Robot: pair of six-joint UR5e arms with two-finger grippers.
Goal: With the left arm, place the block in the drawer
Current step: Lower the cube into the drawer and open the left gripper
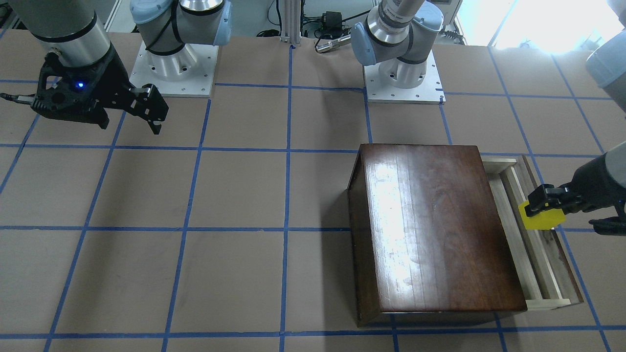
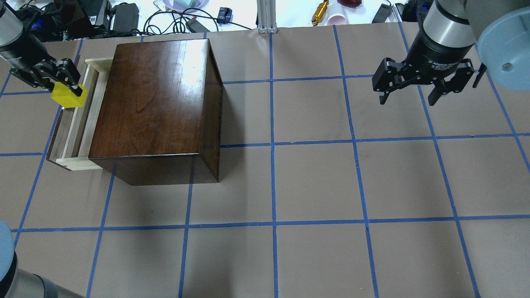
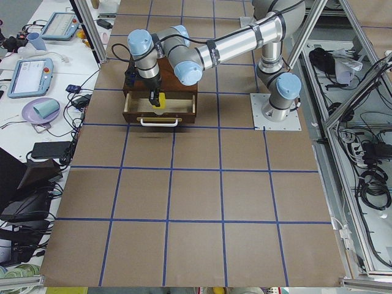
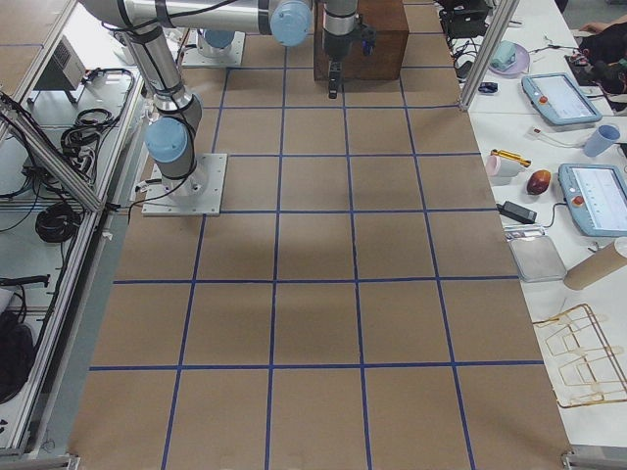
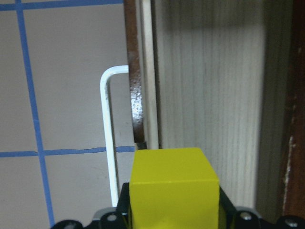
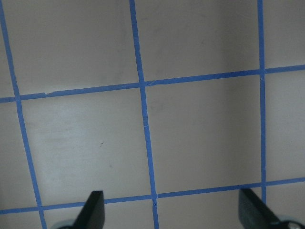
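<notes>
While we clamp the block (image 2: 68, 97) in our left gripper (image 2: 66, 82) over the drawer (image 2: 80, 120), at nine o'clock of the box (image 2: 153, 95), releasing near the front panel (image 5: 135, 95) risks it bouncing out.

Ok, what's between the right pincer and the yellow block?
Overhead: bare table, then the dark wooden box; the left pincer holds the block beyond it.

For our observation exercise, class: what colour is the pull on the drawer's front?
White; the pull shows best in the left wrist-mounted view.
</notes>
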